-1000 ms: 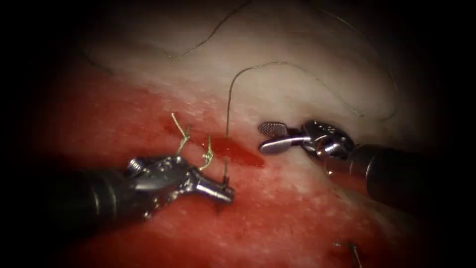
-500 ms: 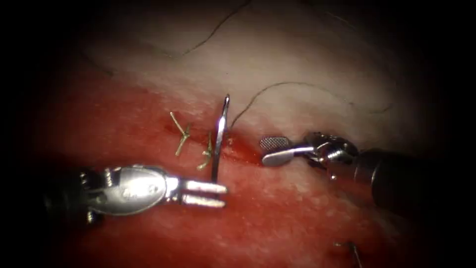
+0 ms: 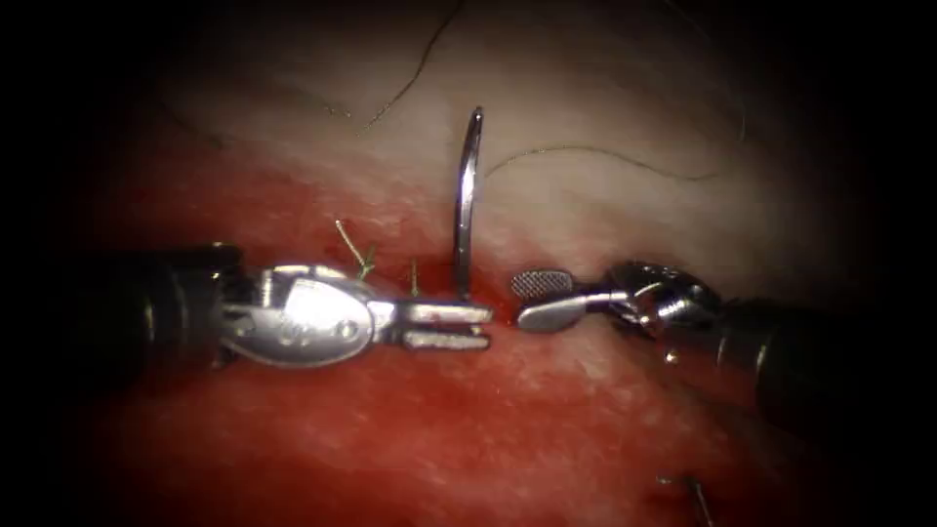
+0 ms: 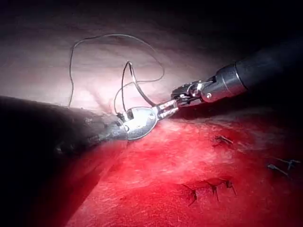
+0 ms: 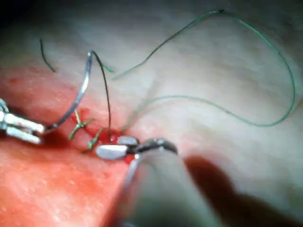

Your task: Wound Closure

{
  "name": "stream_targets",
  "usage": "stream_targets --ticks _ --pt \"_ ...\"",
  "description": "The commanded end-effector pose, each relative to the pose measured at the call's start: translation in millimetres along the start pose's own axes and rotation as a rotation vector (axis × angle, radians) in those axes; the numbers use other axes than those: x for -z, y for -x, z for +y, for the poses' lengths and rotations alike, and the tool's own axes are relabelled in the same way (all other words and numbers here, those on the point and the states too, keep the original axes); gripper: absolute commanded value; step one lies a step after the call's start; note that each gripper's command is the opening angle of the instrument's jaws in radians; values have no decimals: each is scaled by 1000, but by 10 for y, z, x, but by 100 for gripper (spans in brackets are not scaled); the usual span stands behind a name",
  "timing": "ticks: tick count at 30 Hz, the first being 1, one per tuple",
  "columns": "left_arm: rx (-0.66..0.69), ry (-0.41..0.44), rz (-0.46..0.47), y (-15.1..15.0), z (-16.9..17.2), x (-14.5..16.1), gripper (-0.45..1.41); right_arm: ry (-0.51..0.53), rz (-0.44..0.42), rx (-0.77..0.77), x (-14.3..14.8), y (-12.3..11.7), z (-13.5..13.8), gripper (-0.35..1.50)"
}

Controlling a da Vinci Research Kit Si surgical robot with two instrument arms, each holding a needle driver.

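Observation:
My left tool [image 3: 451,326] comes in level from the left, shut on the curved needle [image 3: 467,205] near its lower end. The needle stands upright, out of the tissue [image 3: 547,420], just left of the right tool. Thread [image 3: 605,154] trails from its upper end; in the right wrist view a dark strand [image 5: 106,99] drops from that end into the cut beside the needle [image 5: 80,94]. My right tool [image 3: 535,298] reaches in from the right, open and holding nothing, its tips close to the left tool's [image 5: 23,127]. Red fluid [image 3: 508,322] wets the cut.
Two earlier stitches with short cut ends [image 3: 353,256] sit just left of the needle. Slack thread [image 5: 236,118] loops over the pale tissue behind. A further cut end [image 3: 695,493] lies near the front right.
The left tool has drawn the needle up and out of the tissue, rolled its wrist and moved up and right toward the right tool. Thread followed. The right tool stayed open, nearly still.

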Motion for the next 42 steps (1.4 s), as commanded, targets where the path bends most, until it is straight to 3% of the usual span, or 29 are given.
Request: stream_targets --ticks 1,5,16,35,39,40,41,42 --pt "-4 10 10 9 4 -7 -45 -10 11 -7 -9 0 2 68" --pt "-18 18 14 24 12 -6 -45 -17 25 -10 -10 -1 0 86" --pt "-54 85 16 47 28 -24 -45 -46 75 -122 -12 -8 1 110" --pt "-92 108 23 47 35 -34 -45 -61 114 -209 -34 -2 -3 110" --pt "-92 108 23 47 35 -34 -45 -61 115 -219 -36 0 -4 88" --pt "-92 109 23 46 36 -34 -45 -61 115 -224 -36 1 -3 68" --pt "-92 109 23 46 36 -35 -45 -61 115 -223 -36 1 -3 36" --pt "-92 109 23 45 36 -35 -45 -62 114 -222 -35 3 -2 -8"
